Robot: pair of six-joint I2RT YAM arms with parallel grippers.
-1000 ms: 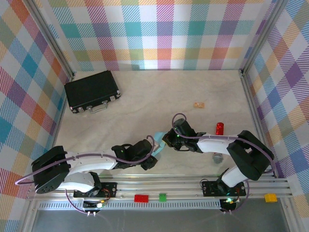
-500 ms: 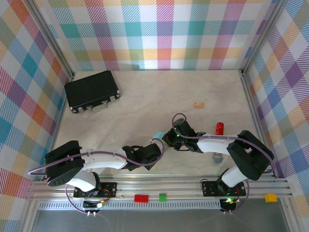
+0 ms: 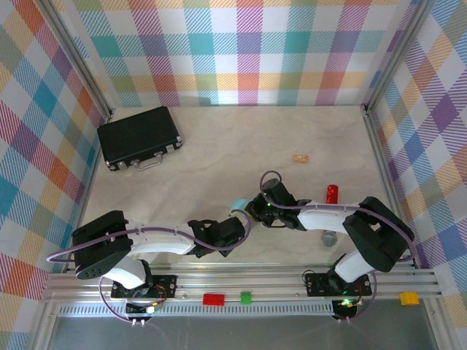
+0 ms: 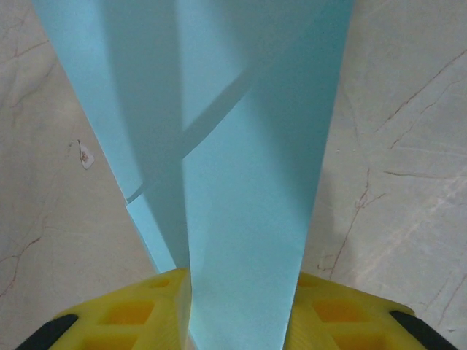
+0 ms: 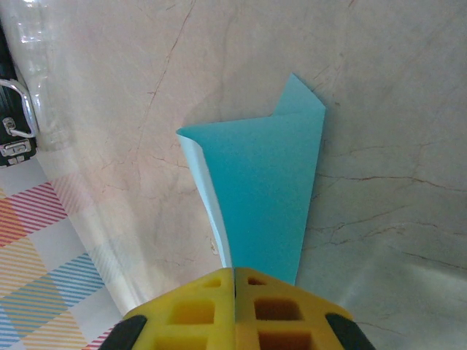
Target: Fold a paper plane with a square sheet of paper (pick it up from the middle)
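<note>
One folded sheet of paper (image 5: 255, 182) hangs just over the desk (image 3: 219, 146). The right hand (image 5: 235, 273) is pinched together on it. The left hand (image 4: 241, 284) has its fingers apart around it, perhaps touching. One black case (image 3: 139, 136).

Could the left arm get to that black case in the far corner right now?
Probably not yet. Nothing lies between it and the black case, but the left gripper straddles the blue paper, and the case sits far off, so reach looks doubtful.
</note>
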